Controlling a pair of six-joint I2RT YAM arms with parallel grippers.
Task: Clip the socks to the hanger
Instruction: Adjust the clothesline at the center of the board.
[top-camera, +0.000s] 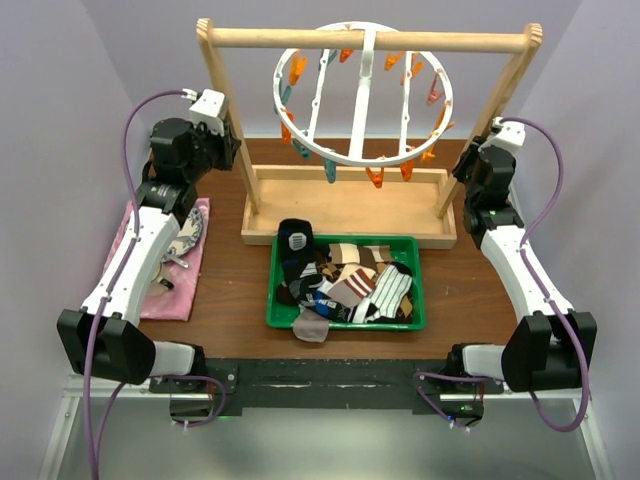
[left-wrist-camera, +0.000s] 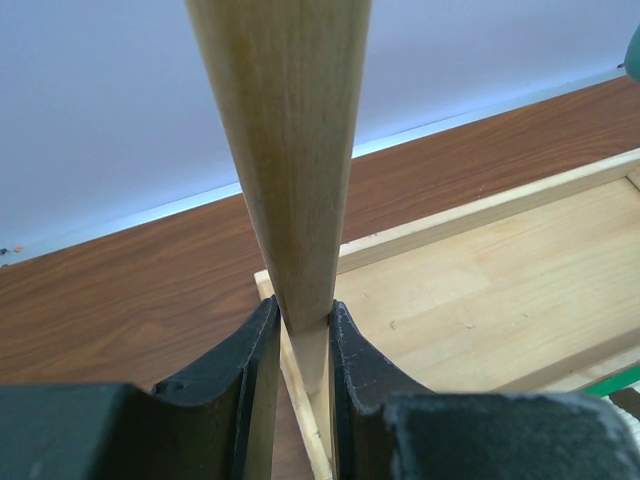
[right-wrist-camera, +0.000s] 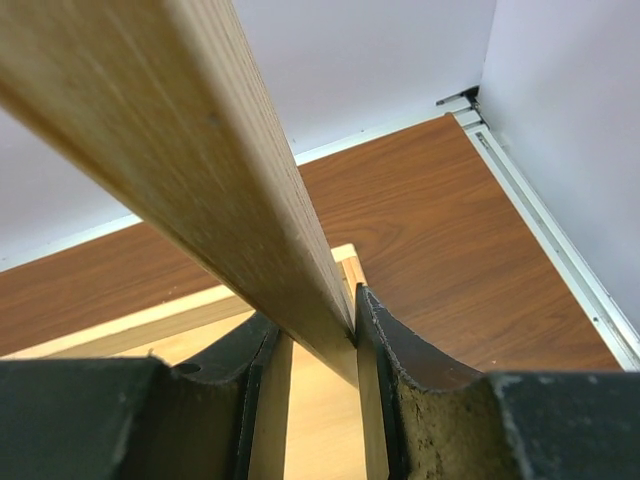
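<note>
Pale lilac walls close in a brown wooden worktop (top-camera: 225, 290), and I take the wooden frame (top-camera: 450, 42) standing on it as my landmark. I count one frame, one hanger (top-camera: 367, 95), one green tray (top-camera: 400, 324), one pink cloth (top-camera: 180, 285) and two arms.

The hanger hangs from the frame's round top bar, its white ring tilted between the two uprights, with orange and teal pegs (top-camera: 376, 178) around the rim; I can't get an exact peg count.

The socks (top-camera: 345, 285) lie heaped in the green tray just in front of the frame's base. They overlap too much to count, and one grey piece droops over the tray's near rim. The pink cloth lies to the left of the frame, under the left arm.

My left end effector (left-wrist-camera: 305, 320) is clamped on the frame's left upright (left-wrist-camera: 290, 150), one finger on each side of the wood. My right end effector (right-wrist-camera: 315, 320) is clamped the same way on the right upright (right-wrist-camera: 200, 150). Both are well apart from the socks and off to either side of the hanger.

Each arm stretches forward past a side of the tray, its wrist turned inward to the frame.
</note>
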